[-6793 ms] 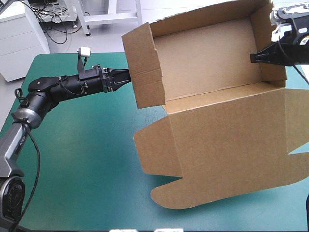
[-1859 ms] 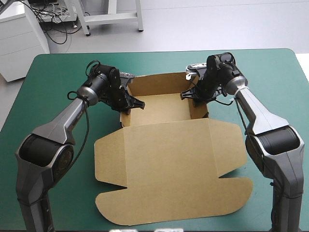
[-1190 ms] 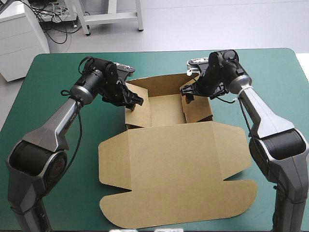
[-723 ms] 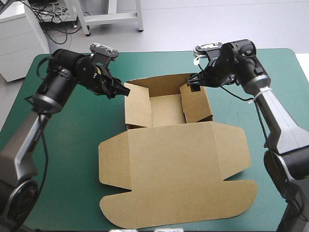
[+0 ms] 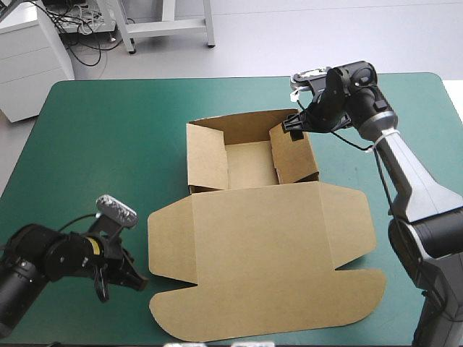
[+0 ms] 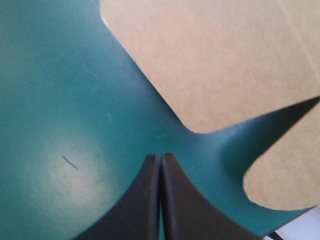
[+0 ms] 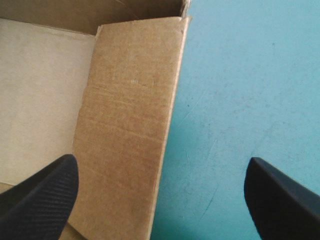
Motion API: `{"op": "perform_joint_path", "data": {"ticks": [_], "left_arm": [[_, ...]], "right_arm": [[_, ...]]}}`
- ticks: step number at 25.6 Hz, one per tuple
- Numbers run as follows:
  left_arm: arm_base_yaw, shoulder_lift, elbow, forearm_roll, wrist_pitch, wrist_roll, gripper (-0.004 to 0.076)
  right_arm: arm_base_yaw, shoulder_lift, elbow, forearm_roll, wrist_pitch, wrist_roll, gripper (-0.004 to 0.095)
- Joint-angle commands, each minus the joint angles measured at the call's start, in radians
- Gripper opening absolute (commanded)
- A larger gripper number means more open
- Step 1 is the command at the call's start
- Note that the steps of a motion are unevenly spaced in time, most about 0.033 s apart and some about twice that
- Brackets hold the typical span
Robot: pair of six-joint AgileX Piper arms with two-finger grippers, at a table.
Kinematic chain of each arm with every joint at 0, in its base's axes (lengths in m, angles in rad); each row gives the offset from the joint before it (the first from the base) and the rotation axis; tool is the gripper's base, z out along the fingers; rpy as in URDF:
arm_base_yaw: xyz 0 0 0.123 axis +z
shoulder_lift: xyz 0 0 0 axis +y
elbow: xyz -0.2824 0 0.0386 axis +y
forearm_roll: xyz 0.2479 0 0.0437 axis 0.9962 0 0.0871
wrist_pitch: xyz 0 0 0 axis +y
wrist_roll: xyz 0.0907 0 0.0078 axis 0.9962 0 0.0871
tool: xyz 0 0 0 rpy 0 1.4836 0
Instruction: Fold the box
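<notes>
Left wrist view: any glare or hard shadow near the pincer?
Left wrist view: pale glare patch on the teal-green cover beside the shut left pincer; dark shadow in the notch between the lid flaps of the box. Right wrist view: even light on the box wall, no glare.

**Left arm drawn back, box set down**

The left gripper [image 5: 139, 281] has left the box's left wall [image 5: 207, 165], where it was just before. It has come back to the near left part of the teal-green cover [image 5: 108, 159], beside the lid's left flap [image 5: 171, 242], with its fingers closed together. The right gripper [image 5: 293, 124] has stayed at the far end of the right wall [image 5: 296, 153], fingers wide apart. Much earlier the right arm held the box [image 5: 249, 165] in the air; now it lies on the table.
</notes>
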Motion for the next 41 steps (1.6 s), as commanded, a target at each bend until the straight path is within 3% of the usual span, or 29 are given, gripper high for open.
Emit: {"op": "perform_joint_path", "data": {"ticks": [1, 9, 12, 14, 19, 28, 37, 41], "left_arm": [[-0.004, -0.09, 0.141, -0.075, -0.099, 0.0, -0.0032], [-0.004, -0.251, 0.32, -0.146, -0.103, -0.025, -0.0032], [-0.004, -0.302, 0.321, -0.146, -0.105, -0.025, -0.0032], [-0.004, -0.333, 0.321, -0.146, -0.11, -0.025, -0.0032], [-0.004, -0.372, 0.321, -0.146, -0.11, -0.025, -0.0032], [-0.004, -0.372, 0.321, -0.146, -0.11, -0.025, -0.0032], [-0.004, -0.372, 0.321, -0.145, -0.11, -0.025, -0.0032], [-0.004, -0.372, 0.321, -0.145, -0.109, -0.025, -0.0032]], "right_arm": [[0.002, 0.012, -0.032, -0.012, 0.005, -0.007, 0.0829], [0.002, 0.126, -0.032, 0.013, -0.01, -0.015, 0.0828], [0.002, 0.149, -0.032, 0.013, -0.027, -0.015, 0.0742], [0.002, 0.157, -0.032, 0.019, -0.036, -0.015, 0.0574], [0.002, 0.159, -0.032, 0.013, -0.064, -0.007, 0.0], [0.002, 0.159, -0.04, 0.013, -0.067, -0.007, -0.0023], [-0.034, 0.155, -0.262, -0.229, 0.004, -0.088, -0.0023], [-0.124, 0.155, -0.332, -0.215, 0.004, -0.086, -0.0023]]}}
